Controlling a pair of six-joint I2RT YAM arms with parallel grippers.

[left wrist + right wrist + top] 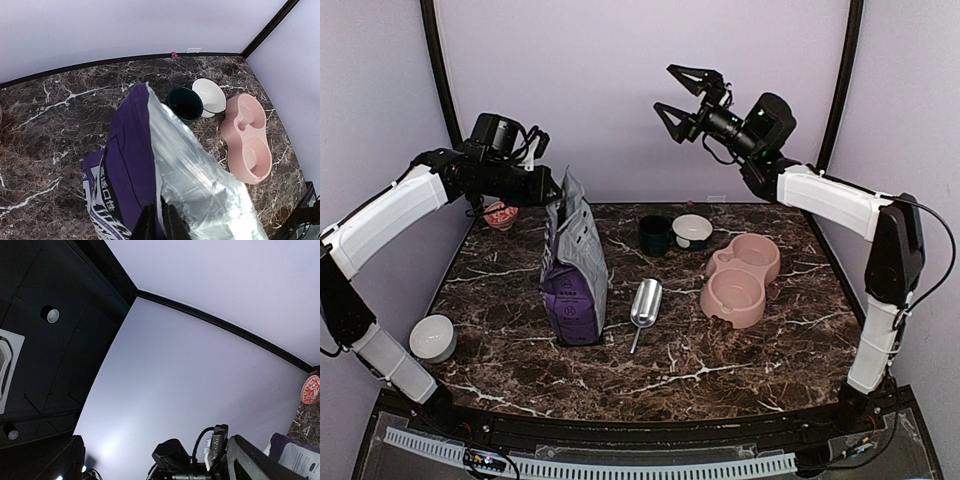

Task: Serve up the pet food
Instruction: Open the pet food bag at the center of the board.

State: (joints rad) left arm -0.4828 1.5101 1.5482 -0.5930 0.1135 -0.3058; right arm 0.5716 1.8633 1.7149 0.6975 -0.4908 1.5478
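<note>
Left wrist view: left fingers (146, 227) pinch the top edge of the upright purple bag (131, 165) on the desk (60, 125), pet food unseen, presumably inside directly below them, while the right fingers (670, 115) hang spread wide, well apart.

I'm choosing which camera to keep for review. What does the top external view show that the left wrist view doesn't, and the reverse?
Only top external: metal scoop, white bowl near the left arm, right end effector raised, jaws open. Only left wrist: left end effector pinching the purple bag's top edge, close up. Both: that bag, pink double bowl, green cup, small white bowl.
</note>
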